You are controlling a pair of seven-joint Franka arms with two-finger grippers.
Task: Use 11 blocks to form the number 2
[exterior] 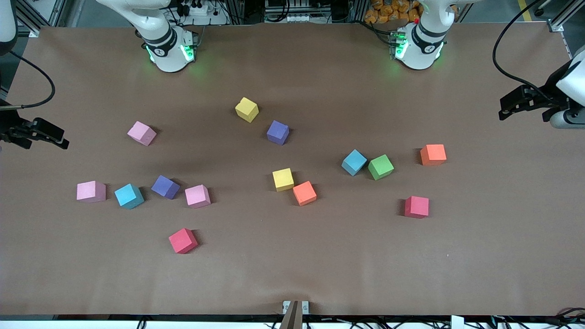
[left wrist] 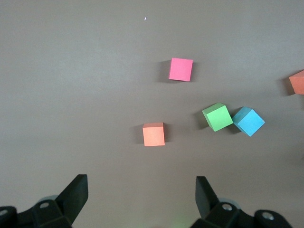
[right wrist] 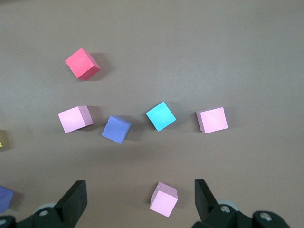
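Fourteen blocks lay scattered on the surface (exterior: 292, 274), none yet joined into a number 2, so the whole build was still to do and three would be left over.

Both arms waited. The left tool (left wrist: 141, 197) hung high over the left arm's end of the surface, released and empty. The right tool (right wrist: 137, 197) hung over the right arm's end, also wide open with nothing in it.

Trouble looked likeliest at the pairs. The green block (exterior: 380, 167) sat against a blue one (exterior: 354, 162), and a yellow block (exterior: 283, 179) sat corner to corner with an orange one (exterior: 304, 193). A finger coming down between them could knock the neighbour askew.

Most cubes were also turned at odd angles, like the red block (exterior: 183, 241) nearest the front camera. A tool not squared to the faces might pinch a corner and let the cube twist out.

Later, each cube must touch its neighbours, so a careless placement could shove the earlier ones out of line. If both arms worked mid-surface together, they might clash.
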